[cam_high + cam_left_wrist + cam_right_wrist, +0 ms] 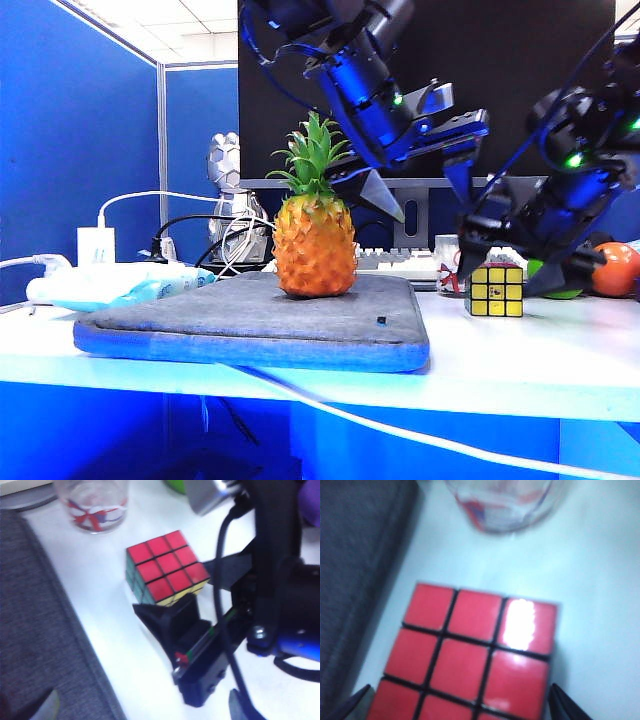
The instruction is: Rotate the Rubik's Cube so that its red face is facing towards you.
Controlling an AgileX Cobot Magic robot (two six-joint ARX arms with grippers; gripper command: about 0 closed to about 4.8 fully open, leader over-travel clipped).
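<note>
Cube [497, 289] sits on the bench [560, 350], red face [167, 565] up. Our right gripper [500, 275] straddles it, wide apart; our left gripper [425, 185] waits above, also apart. Next we squeeze and tip.

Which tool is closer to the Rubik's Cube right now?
Right. The right tool is open, straddling the Rubik's Cube from above. The left tool, also open, hangs higher, nearer the pineapple.

Your right gripper [508, 262] straddles the Rubik's Cube [497, 289], jaws spread wide — 1 finger per side. Glass [95, 502] crowds just behind; grey pad [250, 320] edges one flank. Left gripper [425, 190] hangs spread above — the cube in front.
</note>
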